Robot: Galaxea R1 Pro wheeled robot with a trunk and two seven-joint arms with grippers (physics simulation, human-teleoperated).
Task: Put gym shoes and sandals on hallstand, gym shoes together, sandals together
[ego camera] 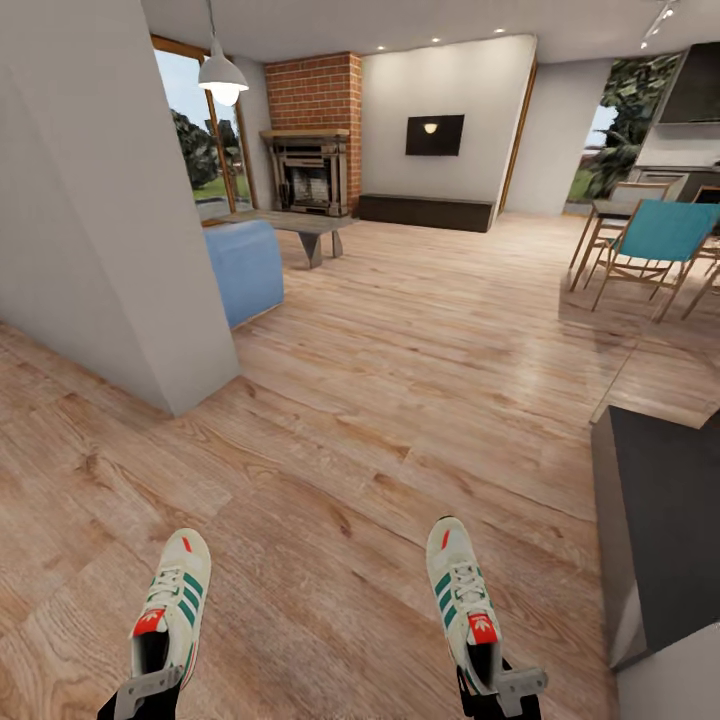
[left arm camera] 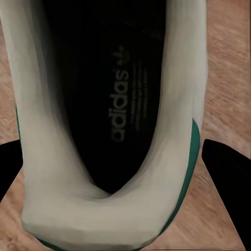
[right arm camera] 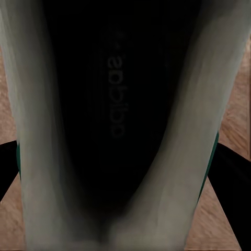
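Head view shows both gym shoes held up over the corridor floor [ego camera: 380, 400], toes pointing away from the robot: the left gripper [ego camera: 148, 690] is clamped on the heel of the left gym shoe [ego camera: 172, 600], and the right gripper [ego camera: 500, 688] is clamped on the heel of the right gym shoe [ego camera: 462, 598]. Each wrist view looks down into a shoe's dark opening, its pale heel collar between the black fingers [left arm camera: 225, 172], with wood planks at the edges
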